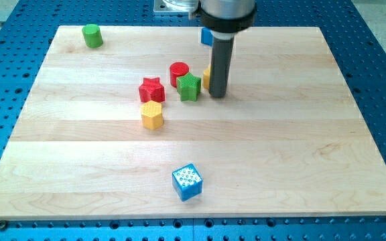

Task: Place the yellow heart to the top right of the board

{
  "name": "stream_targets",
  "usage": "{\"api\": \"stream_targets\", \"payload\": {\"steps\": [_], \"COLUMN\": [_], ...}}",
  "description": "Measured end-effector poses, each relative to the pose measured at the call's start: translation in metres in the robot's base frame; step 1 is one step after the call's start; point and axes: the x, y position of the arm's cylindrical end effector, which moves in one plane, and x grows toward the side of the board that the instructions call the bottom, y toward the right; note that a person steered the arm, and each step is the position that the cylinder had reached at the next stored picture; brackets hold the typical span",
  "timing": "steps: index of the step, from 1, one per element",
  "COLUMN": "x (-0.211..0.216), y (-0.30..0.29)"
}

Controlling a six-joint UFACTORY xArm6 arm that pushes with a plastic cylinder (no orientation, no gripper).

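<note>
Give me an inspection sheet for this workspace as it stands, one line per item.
Surface: pale wooden board lying on a blue perforated table.
Job's things: yellow block, mostly hidden behind the rod, so its heart shape cannot be confirmed; it sits near the board's middle, not at the top right.
Clutter: green cylinder at the view's top left; red cylinder, green star, red star and yellow hexagon clustered centrally; blue cube near the bottom; a blue block behind the rod.
Hand: none; my tip is moving in front of the yellow block's right side.
Cables: nothing seen.
Surroundings: metal mount at the view's top.
</note>
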Motion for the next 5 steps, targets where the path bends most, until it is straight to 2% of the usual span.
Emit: {"api": "stream_targets", "payload": {"steps": [1,2,4,5], "x": [0.034,-0.015,-0.061,-0.046], "y": [-0.033,-0.046,0.073,0.087]}}
